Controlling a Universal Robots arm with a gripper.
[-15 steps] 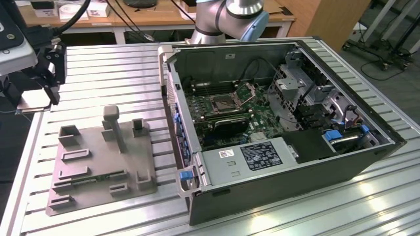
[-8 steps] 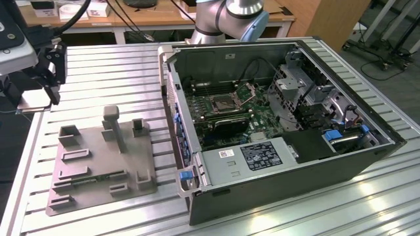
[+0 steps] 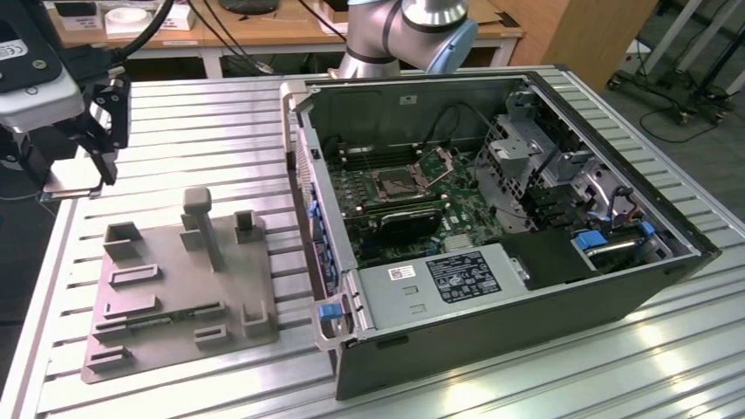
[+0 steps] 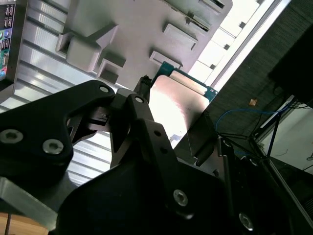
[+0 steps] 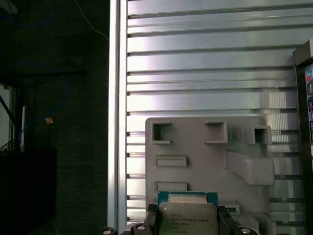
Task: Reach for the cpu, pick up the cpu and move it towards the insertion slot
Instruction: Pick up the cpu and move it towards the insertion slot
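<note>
Fingers (image 5: 152, 221) of my claw (image 5: 188, 216) pinch the cpu (image 5: 188, 224) by opposite edges, so that it rides flat, I judge; it hangs in the air near the grey plastic fixture (image 3: 174, 288); the insertion slot (image 3: 396, 182), inside the open computer case (image 3: 501, 340), lies well apart.

The cpu (image 5: 188, 219), a flat square chip with a silvery top and green rim, is clamped on two opposite sides by the tool (image 5: 188, 227). The insertion slot (image 3: 393, 183), a dark square in a silver frame, lies open on the green board, its hinged plate raised, well apart from the cpu.
</note>
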